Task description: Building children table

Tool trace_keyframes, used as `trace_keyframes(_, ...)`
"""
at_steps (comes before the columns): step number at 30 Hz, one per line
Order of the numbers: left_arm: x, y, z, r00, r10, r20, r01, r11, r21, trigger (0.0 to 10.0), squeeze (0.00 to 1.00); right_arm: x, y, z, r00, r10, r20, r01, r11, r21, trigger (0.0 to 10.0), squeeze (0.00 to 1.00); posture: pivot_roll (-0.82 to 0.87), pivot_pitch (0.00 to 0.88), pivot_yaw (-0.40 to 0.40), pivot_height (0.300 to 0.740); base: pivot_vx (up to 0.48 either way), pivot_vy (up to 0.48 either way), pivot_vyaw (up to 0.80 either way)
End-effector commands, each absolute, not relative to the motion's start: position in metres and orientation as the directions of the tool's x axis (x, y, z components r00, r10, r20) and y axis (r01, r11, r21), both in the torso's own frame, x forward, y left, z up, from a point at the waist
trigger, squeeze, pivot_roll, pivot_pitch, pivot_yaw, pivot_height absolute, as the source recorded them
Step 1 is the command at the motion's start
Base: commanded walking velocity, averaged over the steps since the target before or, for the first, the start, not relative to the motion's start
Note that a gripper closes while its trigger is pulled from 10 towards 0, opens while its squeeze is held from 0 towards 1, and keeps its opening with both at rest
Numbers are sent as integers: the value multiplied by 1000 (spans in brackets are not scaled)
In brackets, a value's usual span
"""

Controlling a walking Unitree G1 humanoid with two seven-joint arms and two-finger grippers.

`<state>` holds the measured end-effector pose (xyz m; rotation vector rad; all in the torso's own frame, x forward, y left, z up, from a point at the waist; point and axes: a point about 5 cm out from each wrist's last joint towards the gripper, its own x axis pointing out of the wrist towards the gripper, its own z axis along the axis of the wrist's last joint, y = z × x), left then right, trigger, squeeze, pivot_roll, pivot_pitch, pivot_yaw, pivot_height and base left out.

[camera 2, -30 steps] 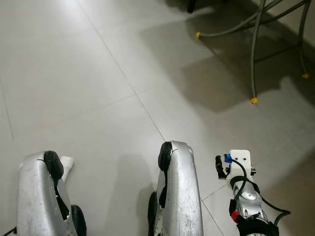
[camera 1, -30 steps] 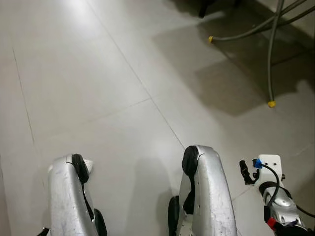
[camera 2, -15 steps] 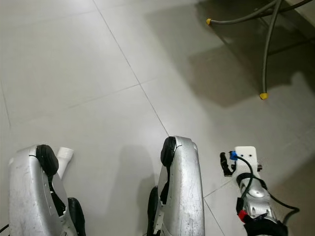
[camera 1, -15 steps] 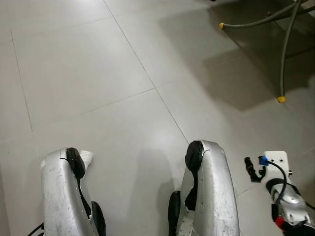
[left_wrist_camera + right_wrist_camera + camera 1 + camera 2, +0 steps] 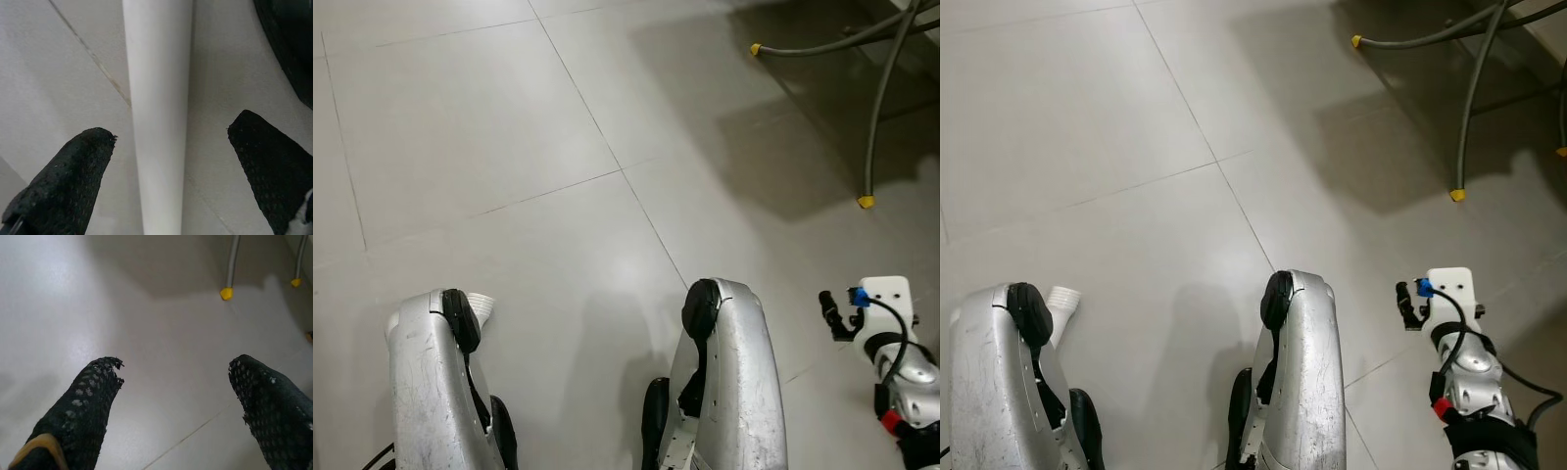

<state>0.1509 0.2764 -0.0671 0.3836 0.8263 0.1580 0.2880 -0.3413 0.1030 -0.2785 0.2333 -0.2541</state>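
Left gripper spread wide, white table leg running loose between fingers, tip poking past left knee. Right gripper open, empty, above floor near yellow-capped metal legs. Advice: close on leg before walking.

A pale grey tiled floor with thin grout lines crossing it and a soft glare of light. At the far right, thin grey metal legs with yellow tips stand on the tiles, within a dark shadow cast across the floor there.
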Motion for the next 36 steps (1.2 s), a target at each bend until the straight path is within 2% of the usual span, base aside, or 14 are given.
trace_keyframes(1,140,260,-78,642,240,-728,59,932,358,10000,0,281,-355,103,923,-310,-227,232,921,-313,10000,0,-189,385,-233,300,0,0,0)
trace_keyframes(11,140,251,-82,634,239,-735,56,934,352,10000,0,288,-377,136,926,-327,-186,254,908,-334,10000,0,-222,380,-274,300,0,0,0)
trace_keyframes(22,139,259,-80,622,262,-738,64,922,382,10000,0,300,-372,149,941,-299,-161,237,917,-321,10000,0,-236,389,-304,300,0,0,0)
trace_keyframes(25,137,260,-81,604,253,-756,59,931,359,10000,0,302,-370,152,944,-293,-153,234,919,-316,10000,0,-236,389,-304,300,0,0,0)
trace_keyframes(27,132,258,-85,563,228,-794,65,946,318,10000,0,306,-369,157,949,-283,-142,229,923,-309,10000,0,-250,392,-310,300,0,0,0)
trace_keyframes(28,127,254,-89,536,191,-822,92,955,281,4471,0,307,-369,160,951,-280,-134,229,924,-306,10000,0,-255,394,-315,300,0,0,0)
trace_keyframes(29,123,252,-91,514,169,-841,113,958,262,1216,0,308,-369,163,952,-278,-129,229,925,-303,10000,0,-255,395,-316,300,0,0,0)
trace_keyframes(30,120,250,-93,498,153,-854,122,962,243,0,0,310,-370,166,953,-278,-122,231,924,-304,10000,0,-255,395,-316,300,0,0,0)
trace_keyframes(36,115,253,-94,484,172,-858,114,960,256,0,0,315,-369,175,956,-276,-98,237,925,-297,10000,0,-247,398,-311,300,0,0,0)
